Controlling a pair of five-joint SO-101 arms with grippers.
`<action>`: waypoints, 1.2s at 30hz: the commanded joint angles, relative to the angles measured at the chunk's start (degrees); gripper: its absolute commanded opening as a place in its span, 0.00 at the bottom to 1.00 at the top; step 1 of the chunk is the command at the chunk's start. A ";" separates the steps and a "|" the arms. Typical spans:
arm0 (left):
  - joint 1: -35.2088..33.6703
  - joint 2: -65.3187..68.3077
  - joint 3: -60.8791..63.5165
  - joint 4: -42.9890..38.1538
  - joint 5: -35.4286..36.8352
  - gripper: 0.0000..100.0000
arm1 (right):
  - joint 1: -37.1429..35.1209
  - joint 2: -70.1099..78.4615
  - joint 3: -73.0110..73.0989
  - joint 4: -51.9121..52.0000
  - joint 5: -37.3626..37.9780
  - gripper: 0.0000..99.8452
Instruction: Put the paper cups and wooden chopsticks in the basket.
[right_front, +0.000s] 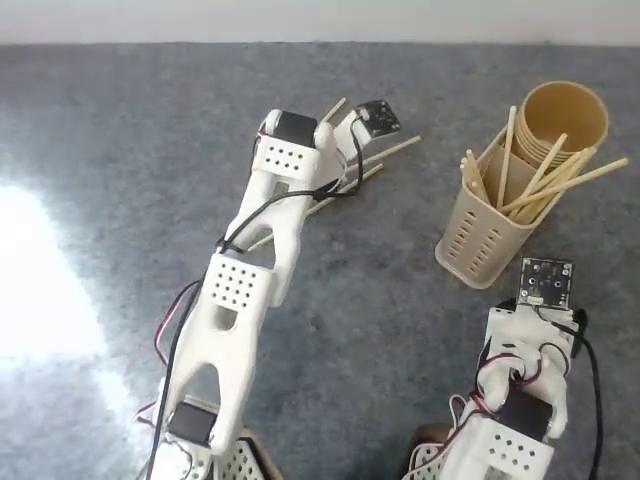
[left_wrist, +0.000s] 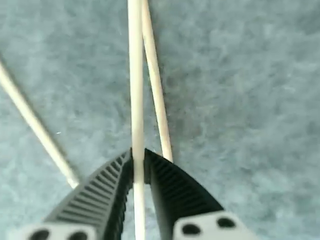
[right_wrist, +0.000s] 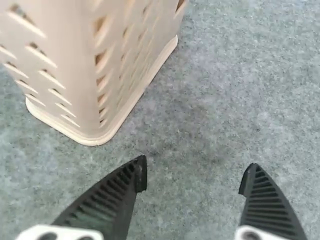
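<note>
Between the left fingers (left_wrist: 107, 190), one wooden chopstick (left_wrist: 135, 75); second chopstick (left_wrist: 155, 85) just beside

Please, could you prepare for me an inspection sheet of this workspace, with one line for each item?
Surface: grey, carpet-like table top with a bright glare patch on it.
Job's things: standing basket holds stacked paper cups and several chopsticks; loose chopsticks lie on the surface by the left arm.
Clutter: nothing seen.
Grippers: left gripper shut on one chopstick; right gripper open, holding nothing, low near the basket's base.
Cables: black and red wires run along the arms.
Surroundings: pale strip beyond the far edge.
</note>
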 joint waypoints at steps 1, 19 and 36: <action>1.49 -9.32 2.07 1.67 0.97 0.01 | -0.40 -0.40 -0.44 0.04 0.88 0.30; 3.16 -38.51 15.78 1.67 12.13 0.01 | -0.40 -0.40 -0.35 -0.04 0.79 0.30; 5.36 -57.93 24.75 1.32 27.96 0.01 | -0.40 -0.40 -0.35 -0.04 0.97 0.30</action>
